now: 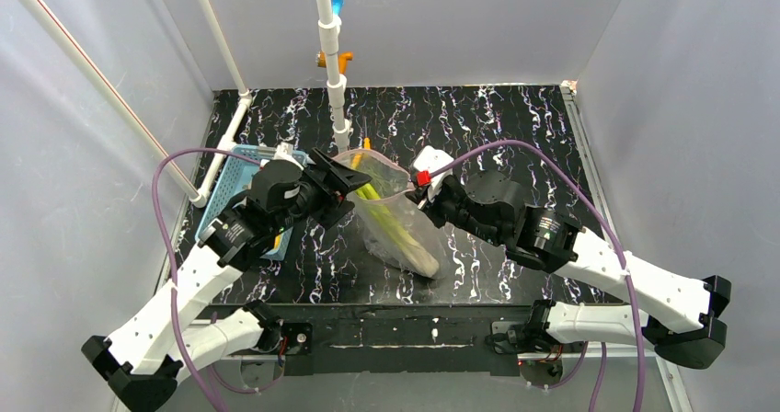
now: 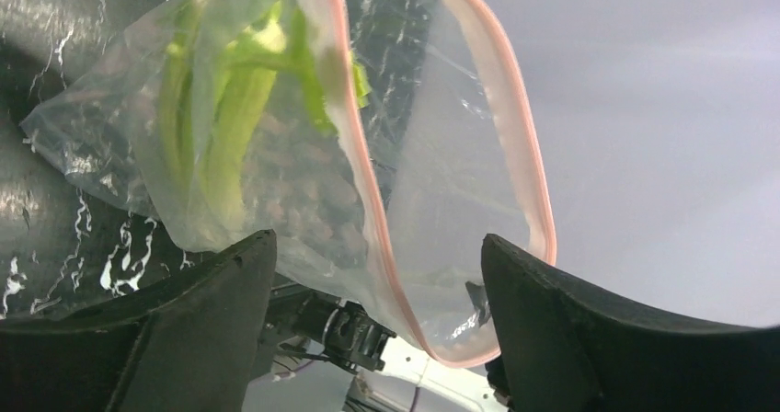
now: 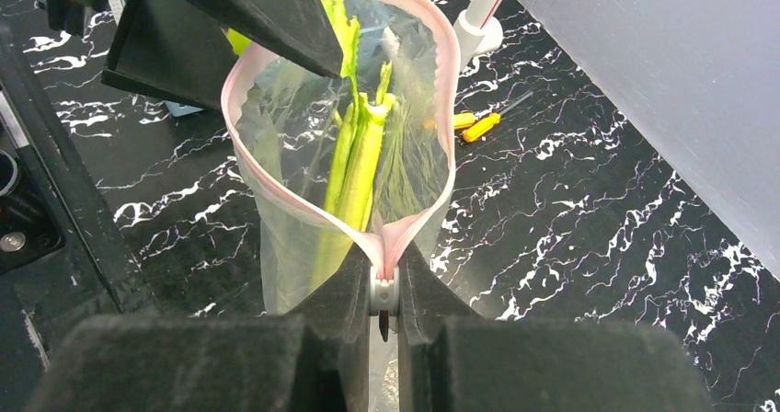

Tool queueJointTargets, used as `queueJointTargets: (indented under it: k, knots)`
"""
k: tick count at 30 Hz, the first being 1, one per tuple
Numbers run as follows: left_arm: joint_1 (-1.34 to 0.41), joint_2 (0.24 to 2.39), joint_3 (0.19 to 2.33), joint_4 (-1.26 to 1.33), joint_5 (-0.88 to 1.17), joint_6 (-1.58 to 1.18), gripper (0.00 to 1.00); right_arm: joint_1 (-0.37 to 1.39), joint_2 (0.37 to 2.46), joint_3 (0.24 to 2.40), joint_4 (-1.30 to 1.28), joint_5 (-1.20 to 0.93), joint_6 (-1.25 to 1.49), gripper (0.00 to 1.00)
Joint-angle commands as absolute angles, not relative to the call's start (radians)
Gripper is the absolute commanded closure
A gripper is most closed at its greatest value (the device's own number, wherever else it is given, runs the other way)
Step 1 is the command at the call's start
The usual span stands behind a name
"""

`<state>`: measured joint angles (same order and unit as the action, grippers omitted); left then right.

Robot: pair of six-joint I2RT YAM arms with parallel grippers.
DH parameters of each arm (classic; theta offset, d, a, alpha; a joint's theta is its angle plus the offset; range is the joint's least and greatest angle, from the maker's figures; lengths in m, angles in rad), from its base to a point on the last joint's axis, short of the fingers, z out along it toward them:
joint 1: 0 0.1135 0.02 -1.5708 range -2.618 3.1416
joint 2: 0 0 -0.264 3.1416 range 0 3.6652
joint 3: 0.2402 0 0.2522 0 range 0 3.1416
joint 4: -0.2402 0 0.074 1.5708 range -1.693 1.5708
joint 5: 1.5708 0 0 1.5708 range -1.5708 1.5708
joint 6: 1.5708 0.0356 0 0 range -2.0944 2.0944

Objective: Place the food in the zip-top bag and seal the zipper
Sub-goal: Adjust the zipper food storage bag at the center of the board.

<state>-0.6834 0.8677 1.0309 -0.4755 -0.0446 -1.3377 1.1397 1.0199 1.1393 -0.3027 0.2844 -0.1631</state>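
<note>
The clear zip-top bag (image 1: pixel 397 228) stands in the middle of the table with its mouth open. The green-and-white leek (image 3: pixel 354 159) lies inside it, also seen in the left wrist view (image 2: pixel 225 145). The pinkish-red zipper strip (image 3: pixel 276 200) rims the mouth in a wide loop (image 2: pixel 368 200). My right gripper (image 3: pixel 384 288) is shut on the white slider at the strip's near end (image 1: pixel 425 187). My left gripper (image 2: pixel 377 240) is open at the opposite end of the mouth (image 1: pixel 336 187), jaws wide apart. One of its fingers (image 3: pixel 276 17) overlaps the rim. Other foods are not visible.
A light-blue mesh basket (image 1: pixel 230 191) stands behind my left arm. A white pipe post (image 1: pixel 333 72) rises just behind the bag, its base in the right wrist view (image 3: pixel 483 30). Small orange and yellow items (image 3: pixel 478 125) lie on the black marbled table. Grey walls enclose the sides.
</note>
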Motion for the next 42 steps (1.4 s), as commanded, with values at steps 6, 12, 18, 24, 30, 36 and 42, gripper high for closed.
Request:
queueJointTargets:
  k: [6, 12, 18, 24, 30, 36, 42]
  knots:
    - [-0.674, 0.91, 1.06, -0.47, -0.036, -1.348, 0.85, 1.145, 1.013, 1.202, -0.306, 0.278, -0.168, 0.86]
    - [-0.665, 0.897, 1.021, -0.367, -0.038, -1.206, 1.0, 1.13, 1.025, 1.329, -0.529, 0.272, 0.056, 0.4]
    - [-0.666, 0.927, 1.039, -0.345, 0.046, -1.138, 1.0, 1.126, 1.156, 1.61, -0.759, 0.253, 0.179, 0.07]
    - [-0.665, 0.918, 1.025, -0.329, 0.07, -1.139, 1.0, 1.096, 1.378, 1.925, -0.943, 0.277, 0.142, 0.02]
    - [-0.665, 0.907, 1.027, -0.334, 0.073, -1.135, 1.0, 1.045, 1.592, 2.179, -1.104, 0.198, 0.112, 0.09]
    - [-0.665, 0.906, 1.034, -0.333, 0.082, -1.125, 1.0, 1.024, 1.709, 2.233, -1.154, 0.164, 0.085, 0.34]
    - [-0.665, 0.901, 1.03, -0.331, 0.093, -1.118, 1.0, 0.976, 1.732, 2.188, -1.106, 0.034, 0.091, 0.45]
